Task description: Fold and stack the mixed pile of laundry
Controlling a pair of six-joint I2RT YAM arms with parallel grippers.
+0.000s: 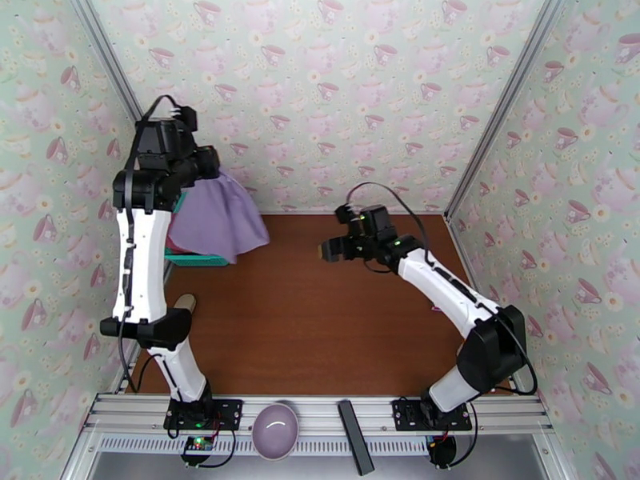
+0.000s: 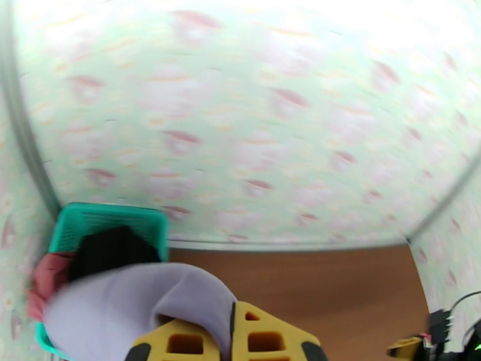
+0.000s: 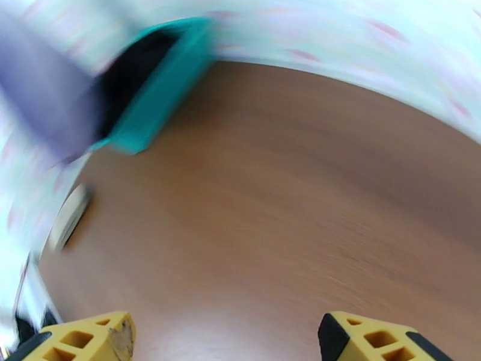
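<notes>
The left gripper (image 2: 231, 339), its yellow fingers pressed together, pinches a fold of the lavender-purple cloth (image 2: 120, 302), which hangs from it above the teal basket (image 2: 102, 215) at the ten o'clock corner of the brown table (image 1: 320, 330). In the left wrist view the cloth drapes toward eight o'clock from the fingers. Beyond it, inside the basket, lie the black garment (image 2: 108, 251) and, at the basket's nine o'clock edge, the dusty-red top (image 2: 48, 278). The right gripper (image 3: 225, 338) hovers over bare tabletop near the middle, jaws spread wide and holding nothing, with the cloth well apart at its nine o'clock in the top view.
</notes>
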